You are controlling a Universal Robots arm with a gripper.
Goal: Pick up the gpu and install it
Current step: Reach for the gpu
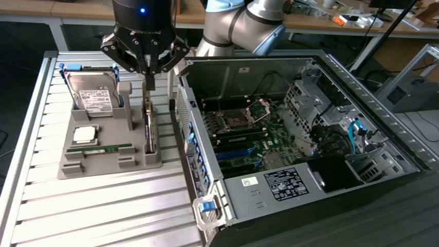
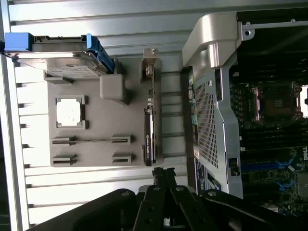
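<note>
Gripper (image 1: 147, 81) clenched shut, seemingly empty, just above gpu (image 1: 149, 128) standing edgewise in gray holder (image 1: 96, 167); probably light, stiff, fragile, so pinch the top edge.

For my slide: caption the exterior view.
Shut tool above the gpu standing on edge in the gray tray, beside the open computer case.

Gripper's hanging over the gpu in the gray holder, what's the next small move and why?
Probably open the gripper: its jaws are shut and it hangs above the gpu, which stands on edge in the gray holder, so it could not straddle the card.
</note>
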